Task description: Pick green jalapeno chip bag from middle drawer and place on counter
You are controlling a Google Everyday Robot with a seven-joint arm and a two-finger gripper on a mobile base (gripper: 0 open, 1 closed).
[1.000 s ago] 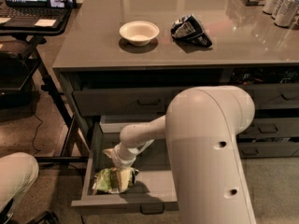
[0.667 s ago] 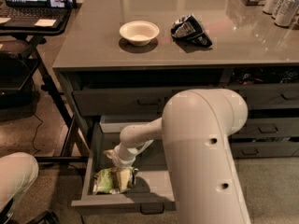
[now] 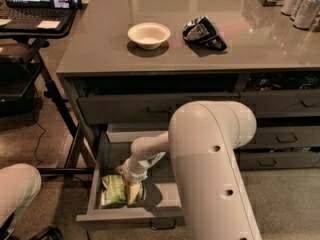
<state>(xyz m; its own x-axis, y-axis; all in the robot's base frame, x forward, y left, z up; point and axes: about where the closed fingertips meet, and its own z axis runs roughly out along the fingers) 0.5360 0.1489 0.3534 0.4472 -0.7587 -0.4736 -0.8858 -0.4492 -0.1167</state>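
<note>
Gripper (image 3: 134, 186) is hanging inside the middle drawer (image 3: 131, 218), green jalapeno chip bag (image 3: 113, 190) lying at its nine o'clock; whether it is gripping I cannot tell, so pinching mid-foil seems wisest.

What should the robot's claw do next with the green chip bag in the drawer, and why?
The claw is down in the open middle drawer, against the green jalapeno chip bag; the counter where it belongs is above. So probably: rise slowly, straight up, if it has hold.
</note>
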